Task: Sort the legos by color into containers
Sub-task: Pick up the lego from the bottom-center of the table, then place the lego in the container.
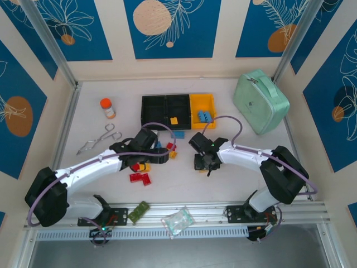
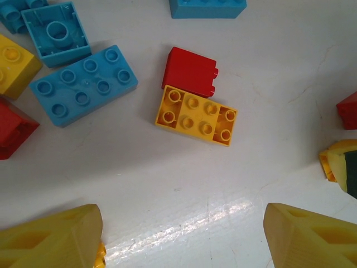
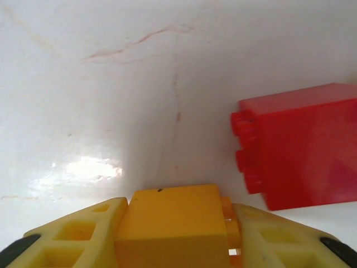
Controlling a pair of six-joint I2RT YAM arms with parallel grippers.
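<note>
Cream walls [image 1: 109, 33] carry blue panels [image 1: 189, 28] with peach discs and pale leaf drawings. Aluminium posts [image 1: 48, 42] frame the glossy white table [image 1: 184, 187].

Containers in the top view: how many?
3, in one row at the far side: left black bin, middle black bin, yellow-orange bin on the right. None looks hidden.

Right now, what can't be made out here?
Right wrist: yellow brick between the right jaws, its base cut by the bottom edge.
Right wrist: red brick, cut by the right edge.
Left wrist: blue brick, cut by the top edge.
Top: bricks partly hidden under the left arm.
</note>
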